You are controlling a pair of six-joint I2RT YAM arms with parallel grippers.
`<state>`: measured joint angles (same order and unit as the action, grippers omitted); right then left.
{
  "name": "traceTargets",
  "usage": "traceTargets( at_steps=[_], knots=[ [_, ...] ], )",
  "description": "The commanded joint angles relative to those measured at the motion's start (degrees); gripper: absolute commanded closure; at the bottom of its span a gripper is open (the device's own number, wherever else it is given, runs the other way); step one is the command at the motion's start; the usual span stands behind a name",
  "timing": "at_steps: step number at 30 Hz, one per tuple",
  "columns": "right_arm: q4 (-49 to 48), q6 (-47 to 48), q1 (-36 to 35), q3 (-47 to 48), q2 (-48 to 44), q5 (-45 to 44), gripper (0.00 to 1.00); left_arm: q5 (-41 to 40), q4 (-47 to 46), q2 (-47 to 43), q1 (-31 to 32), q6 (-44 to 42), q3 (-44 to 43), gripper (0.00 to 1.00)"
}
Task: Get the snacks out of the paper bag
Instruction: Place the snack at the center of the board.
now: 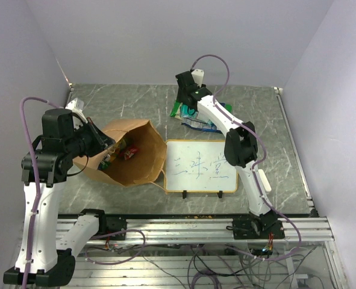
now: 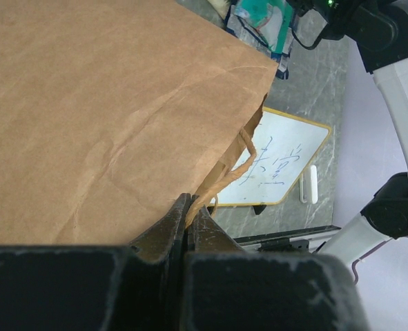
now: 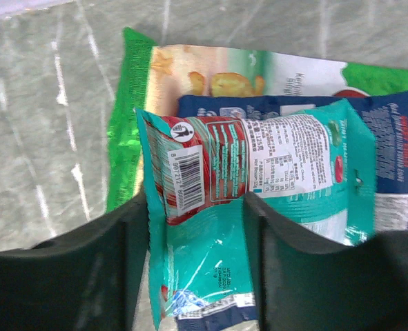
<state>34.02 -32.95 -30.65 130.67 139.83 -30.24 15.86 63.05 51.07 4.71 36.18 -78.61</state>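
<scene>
The paper bag (image 1: 138,159) on the left is showing matt brown kraft paper (creased, slightly rough). The snacks (image 3: 259,165) at the far side are gleaming as glossy plastic film, and the table (image 1: 135,99) is looking like smooth grey-veined stone.

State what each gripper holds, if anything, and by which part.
Left gripper: paper bag, pinched at its rim by the handle. Right gripper: jaws apart over a teal packet, apparently gripping nothing.
</scene>
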Motion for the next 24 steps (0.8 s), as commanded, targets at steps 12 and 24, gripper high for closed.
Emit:
traceTargets(
  at_steps=[12,24],
  knots=[
    [-12.01,7.67,1.39,-15.6,-16.28,17.16,0.14,5.2,-7.43,0.33,-0.49,-1.63,2.96,0.93],
    [-18.29,10.57,0.23,-43.62,-39.53,33.82,0.15,8.36,-5.83,-3.73,-0.49,-1.36,5.05,0.93]
  ],
)
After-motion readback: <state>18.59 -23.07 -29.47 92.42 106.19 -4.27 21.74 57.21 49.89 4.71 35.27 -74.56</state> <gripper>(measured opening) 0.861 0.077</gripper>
